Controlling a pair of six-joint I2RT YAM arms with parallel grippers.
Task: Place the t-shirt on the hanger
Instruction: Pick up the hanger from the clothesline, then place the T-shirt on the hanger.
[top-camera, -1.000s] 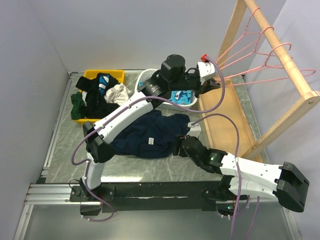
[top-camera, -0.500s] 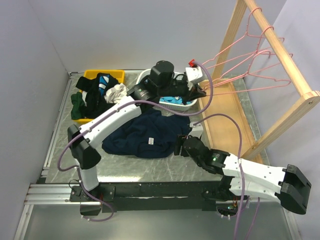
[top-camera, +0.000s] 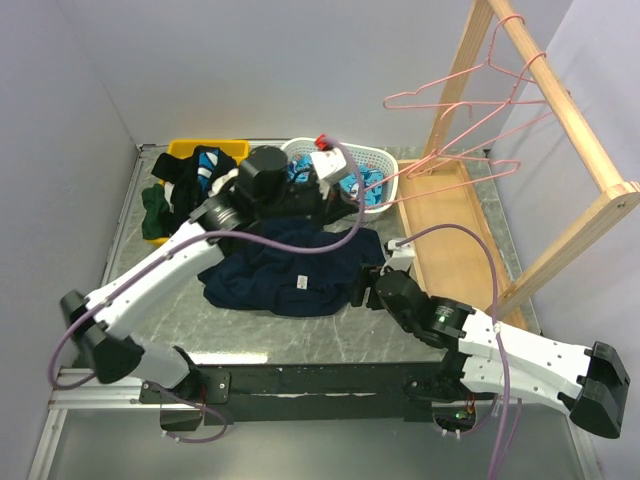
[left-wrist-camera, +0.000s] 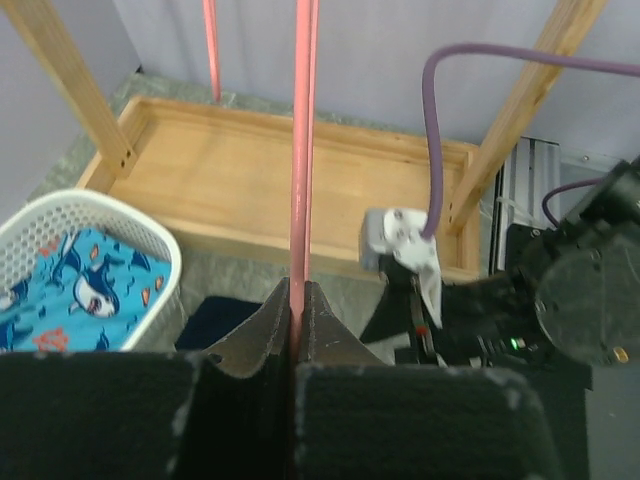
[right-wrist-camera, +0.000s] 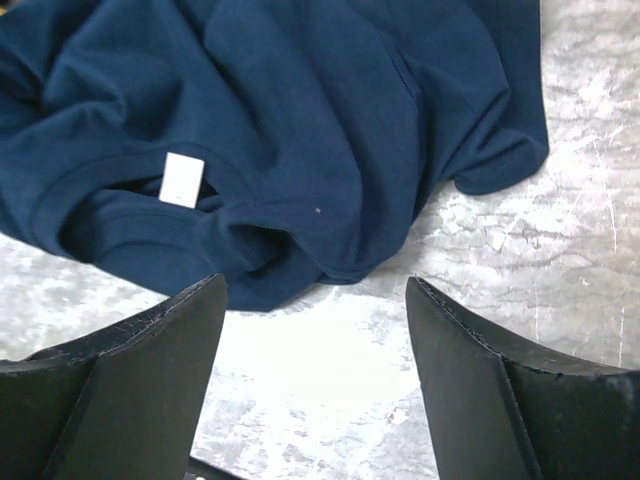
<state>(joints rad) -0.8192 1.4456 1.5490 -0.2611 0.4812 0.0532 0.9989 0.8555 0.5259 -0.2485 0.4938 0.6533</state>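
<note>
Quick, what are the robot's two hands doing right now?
Left gripper: closed on the hanger.
Right gripper: open, empty, over the t-shirt.

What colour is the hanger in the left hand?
Pink. The hanger shows best in the left wrist view.

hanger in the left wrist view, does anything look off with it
No. The hanger is pinched in the left tool and is already off the wooden rack. The t-shirt lies crumpled on the table. Nothing looks spilled or broken.
</note>
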